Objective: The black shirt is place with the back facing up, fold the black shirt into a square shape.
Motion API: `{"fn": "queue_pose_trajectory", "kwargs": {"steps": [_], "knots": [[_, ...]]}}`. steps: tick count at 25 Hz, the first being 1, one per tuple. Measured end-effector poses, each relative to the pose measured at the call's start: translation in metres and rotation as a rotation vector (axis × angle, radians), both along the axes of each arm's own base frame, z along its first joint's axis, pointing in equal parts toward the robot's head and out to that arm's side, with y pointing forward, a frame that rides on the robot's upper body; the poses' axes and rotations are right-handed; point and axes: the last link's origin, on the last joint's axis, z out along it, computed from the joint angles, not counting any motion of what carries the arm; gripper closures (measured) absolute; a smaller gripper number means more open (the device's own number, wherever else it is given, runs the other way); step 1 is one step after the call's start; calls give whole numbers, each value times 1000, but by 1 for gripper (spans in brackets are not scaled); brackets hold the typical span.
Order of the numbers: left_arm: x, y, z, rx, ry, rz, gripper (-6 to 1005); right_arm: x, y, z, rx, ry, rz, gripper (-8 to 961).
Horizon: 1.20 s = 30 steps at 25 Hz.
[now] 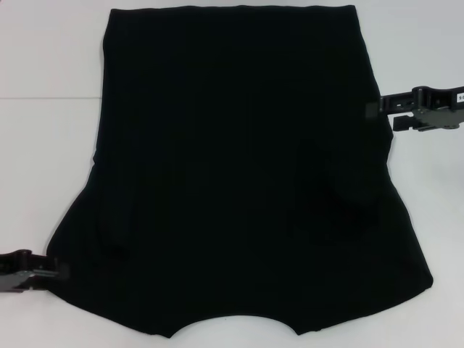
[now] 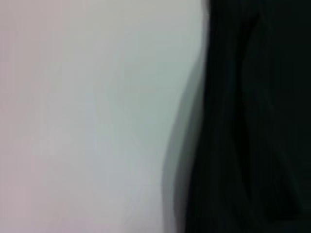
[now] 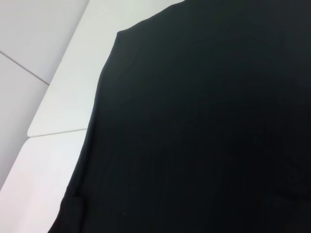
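Note:
The black shirt [image 1: 232,167] lies flat on the white table [image 1: 51,109], its curved neckline at the near edge and its straight hem at the far side. Both sleeves look folded in over the body. My left gripper [image 1: 59,270] sits low at the near left corner of the shirt, its tip at the cloth's edge. My right gripper [image 1: 373,109] hovers over the shirt's right side edge, about a third of the way down from the far end. In the left wrist view the black shirt [image 2: 252,116] edge rises slightly off the table. The right wrist view looks across the black shirt [image 3: 204,126] toward its far corner.
White table surface [image 1: 435,217] borders the shirt on both sides. In the right wrist view a seam [image 3: 53,132] between table panels and the table's far edge show beyond the shirt corner.

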Motion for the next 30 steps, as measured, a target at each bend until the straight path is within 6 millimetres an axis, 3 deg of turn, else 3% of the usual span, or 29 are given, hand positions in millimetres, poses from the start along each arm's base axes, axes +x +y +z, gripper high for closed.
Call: {"fn": "queue_pose_trajectory", "kwargs": {"steps": [11,16,24,28,30], "knots": [[10,7,-6,1,-38,-19,448,2,-1,1,2,11,-4,128],[8,7,-3,19,-46,-14,629,5,-2,3,9,15,-14,129],[13,8,-5,8,-60,-50,768,17,-6,10,40,23,-29,131],[26,9,-2,15,-134,-125,837,22,-18,12,-54,-19,-10,132],[29,10,1,21,-152,-142,958,28,-28,12,-114,-44,-26,133]]}}
